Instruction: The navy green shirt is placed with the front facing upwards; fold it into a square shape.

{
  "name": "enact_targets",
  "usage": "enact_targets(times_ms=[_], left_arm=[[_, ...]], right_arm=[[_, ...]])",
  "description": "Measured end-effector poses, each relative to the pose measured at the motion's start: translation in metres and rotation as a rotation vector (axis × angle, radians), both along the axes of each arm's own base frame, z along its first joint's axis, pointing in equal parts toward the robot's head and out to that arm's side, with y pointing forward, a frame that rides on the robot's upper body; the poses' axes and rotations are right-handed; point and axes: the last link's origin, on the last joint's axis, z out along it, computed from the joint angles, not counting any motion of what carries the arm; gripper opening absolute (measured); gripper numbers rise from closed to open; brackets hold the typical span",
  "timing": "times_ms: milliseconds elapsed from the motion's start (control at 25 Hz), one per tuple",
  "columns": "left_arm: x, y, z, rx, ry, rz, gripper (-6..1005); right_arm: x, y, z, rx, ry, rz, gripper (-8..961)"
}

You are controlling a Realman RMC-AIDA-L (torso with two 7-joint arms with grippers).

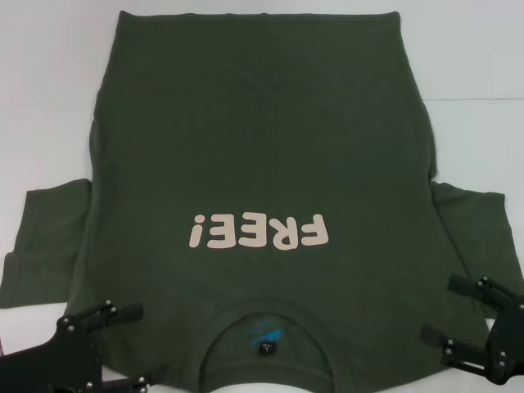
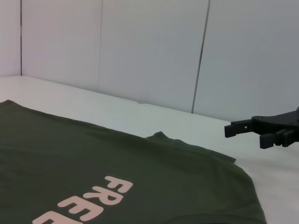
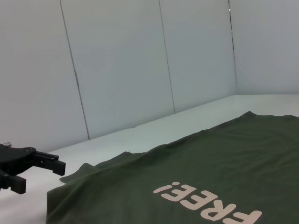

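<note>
One navy green shirt (image 1: 262,155) spread flat and face up on your white worktop (image 1: 49,82), collar nearest you, two claws spread apart, left claw (image 1: 123,344) and right claw (image 1: 446,309) flanking the collar

A bare lab-like test bay: white table (image 1: 475,49), plain grey panelled walls (image 2: 140,46).

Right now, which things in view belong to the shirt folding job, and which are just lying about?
Belongs to the job:
navy green shirt, spread flat, lettering up
left gripper, open, at the collar end
right gripper, open, by the other shoulder

Just there:
white table
wall panels
</note>
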Motion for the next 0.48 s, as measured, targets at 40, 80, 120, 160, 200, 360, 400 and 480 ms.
enact_targets(times_ms=[40, 80, 120, 160, 200, 360, 400, 480], left_arm=[[-0.0001, 0.0003, 0.0002, 0.003, 0.000, 0.001, 908], [-0.0002, 0.0005, 0.0003, 0.004, 0.000, 0.002, 908], [-0.0003, 0.0008, 0.0003, 0.005, 0.001, 0.003, 908], [-0.0002, 0.0011, 0.0004, 0.006, 0.001, 0.002, 907], [0.0001, 0.0017, 0.0004, 0.007, 0.001, 0.001, 907], [0.0007, 0.0027, 0.0006, 0.008, 0.001, -0.001, 907], [0.0008, 0.0029, 0.0007, 0.009, 0.000, -0.002, 907], [0.0008, 0.0030, 0.0008, 0.010, 0.000, -0.001, 906]], right_arm=[[0.0000, 0.0004, 0.0000, 0.001, 0.000, -0.001, 945], [0.0000, 0.0009, 0.0001, 0.003, -0.001, -0.001, 945], [-0.0001, 0.0016, 0.0002, 0.005, -0.001, -0.002, 945], [-0.0006, 0.0023, -0.0002, 0.005, 0.001, -0.001, 945], [-0.0014, 0.0030, -0.0008, 0.004, 0.004, 0.001, 945], [-0.0068, 0.0064, -0.0051, -0.010, 0.014, 0.023, 945], [-0.0080, 0.0071, -0.0059, -0.013, 0.016, 0.028, 945], [-0.0091, 0.0078, -0.0070, -0.017, 0.018, 0.031, 945]])
